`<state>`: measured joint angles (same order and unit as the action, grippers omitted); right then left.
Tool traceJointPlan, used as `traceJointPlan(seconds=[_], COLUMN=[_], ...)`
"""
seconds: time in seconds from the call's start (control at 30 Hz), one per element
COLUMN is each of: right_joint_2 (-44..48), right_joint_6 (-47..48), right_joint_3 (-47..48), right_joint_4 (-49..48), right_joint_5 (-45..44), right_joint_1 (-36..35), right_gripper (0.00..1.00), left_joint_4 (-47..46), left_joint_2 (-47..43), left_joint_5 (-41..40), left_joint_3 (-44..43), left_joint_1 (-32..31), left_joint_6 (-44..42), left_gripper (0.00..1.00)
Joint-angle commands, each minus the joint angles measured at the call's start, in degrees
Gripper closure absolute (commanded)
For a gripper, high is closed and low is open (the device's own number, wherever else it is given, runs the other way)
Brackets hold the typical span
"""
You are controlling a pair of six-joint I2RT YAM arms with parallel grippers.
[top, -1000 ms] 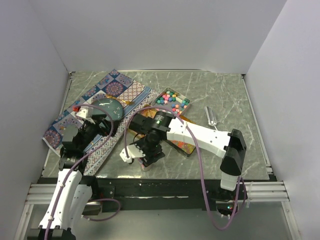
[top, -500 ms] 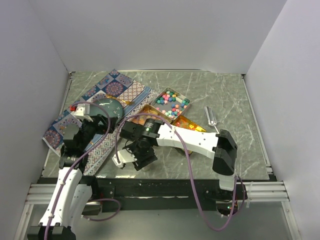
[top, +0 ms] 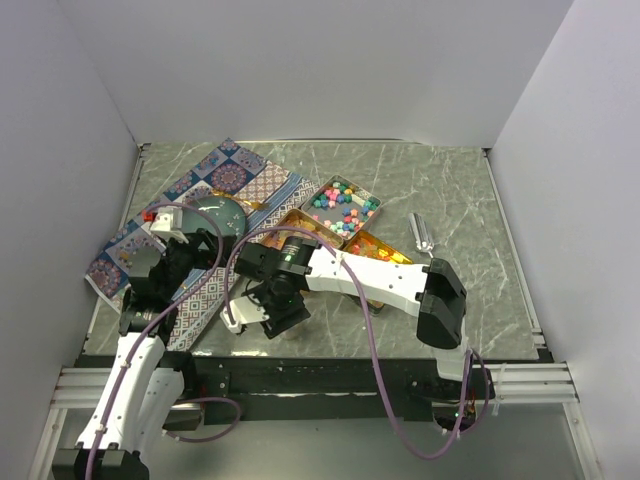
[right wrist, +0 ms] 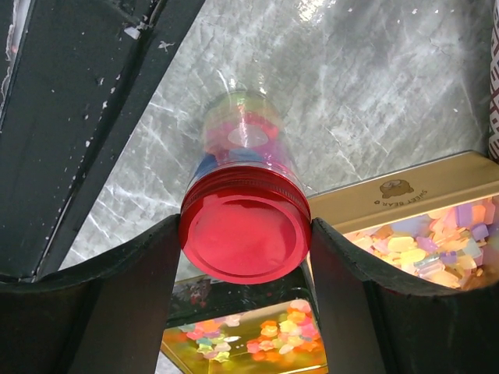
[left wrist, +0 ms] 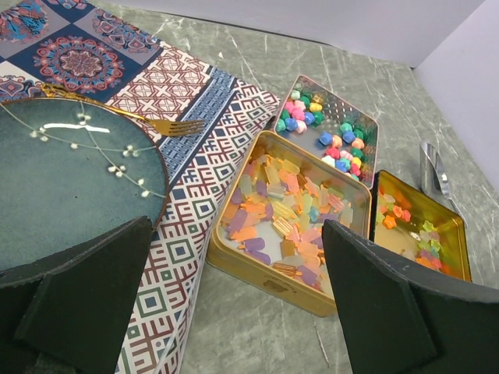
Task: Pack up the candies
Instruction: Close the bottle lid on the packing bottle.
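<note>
**Top view.** Right arm (top: 350,272) reaches down to the table (top: 450,180), with its wrist just in front of the middle tin (top: 295,218), near the table's front edge. What it holds is hidden under the wrist here. Left arm (top: 150,285) hangs over the plate (top: 215,215), left of that tin.

**Left wrist.** Left fingers (left wrist: 86,296) are spread wide with nothing between them. Loose candies (left wrist: 284,210) fill the middle tin (left wrist: 234,273). More lie in the tin just behind it and in the tin just to its right.

**Right wrist.** Right fingers (right wrist: 132,312) are clamped on the red lid (right wrist: 245,234) of a clear jar (right wrist: 238,144), one finger on each side. Layered candies show through the jar's wall. The middle tin's side (right wrist: 405,191) is just beside the lid.
- The candies are small pieces lying every way, so they share no axis. The jar carries the direction.
- The jar's long axis runs along the fingers, lid end toward the wrist and base toward the table, leaning slightly.
- I cannot tell whether the base is touching the table.

**Step, as I judge it:** screwing the red lid onto the filled jar in front of the middle tin.
- Keep the grip square on the lid.
- Keep the axis upright.
- Turn the lid while the base sits flat, and only then let go.
- Stay clear of the tin's wall and the front edge, because a tilted release would likely tip the jar.
</note>
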<state>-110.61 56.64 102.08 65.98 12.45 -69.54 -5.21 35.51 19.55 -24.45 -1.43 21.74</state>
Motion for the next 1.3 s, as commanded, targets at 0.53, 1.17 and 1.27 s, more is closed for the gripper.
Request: traceJointPlan(seconds=[0.53,1.17,1.27], right_joint_2=[10.2,28.4,25.4], right_joint_6=[-6.5,-11.9,-11.1], right_joint_3=[-12.8,-18.6,-14.0], right_joint_4=[-5.9,-11.6,-11.8], right_joint_5=[-0.1,7.1,7.2], right_joint_1=[2.6,12.6,10.9], right_gripper=[0.0,0.0,0.0], left_joint_4=[-1.8,5.8,-1.2], left_joint_2=[-0.9,-0.4,5.4], left_joint_5=[-1.8,9.8,6.4], left_joint_3=[-0.5,-5.3,-7.3], left_joint_1=[-0.3,2.7,3.5], left_joint_6=[1.9,-18.0,-8.6], left_gripper=[0.03,0.03,0.03])
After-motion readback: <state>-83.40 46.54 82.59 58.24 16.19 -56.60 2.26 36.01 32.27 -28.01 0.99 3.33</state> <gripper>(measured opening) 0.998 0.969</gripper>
